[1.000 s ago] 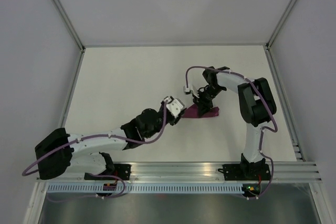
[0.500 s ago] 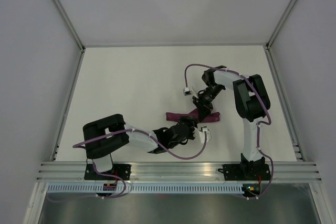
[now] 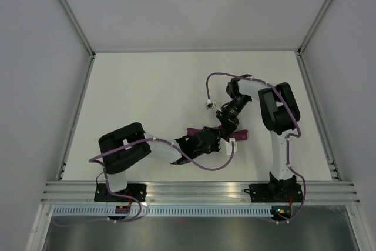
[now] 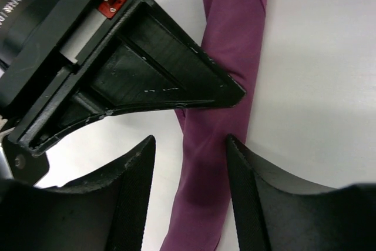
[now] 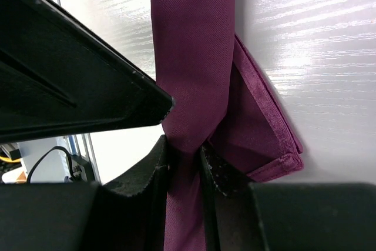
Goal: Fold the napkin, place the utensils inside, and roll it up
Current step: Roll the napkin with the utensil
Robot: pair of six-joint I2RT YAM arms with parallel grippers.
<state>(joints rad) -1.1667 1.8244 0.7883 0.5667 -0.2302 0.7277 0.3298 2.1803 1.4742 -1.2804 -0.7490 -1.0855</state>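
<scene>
The purple napkin (image 3: 239,137) lies rolled into a narrow tube on the white table, right of centre. My right gripper (image 3: 227,124) is shut on the roll (image 5: 194,57); a folded flap (image 5: 264,139) sticks out beside its fingers. My left gripper (image 3: 215,143) is open, its jaws standing on either side of the roll (image 4: 217,145) just below the right gripper's finger (image 4: 176,80). The roll runs closer to the left gripper's right finger. The knife is hidden; I cannot see it in any view.
The two grippers are very close together over the roll. The left gripper's finger (image 5: 70,86) fills the left side of the right wrist view. A metal rail (image 3: 200,191) runs along the table's near edge, and walls enclose the other sides.
My left arm has swung in toward the near edge and brought its open gripper over the roll beside the right gripper. The napkin now lies stretched out as a longer roll.
</scene>
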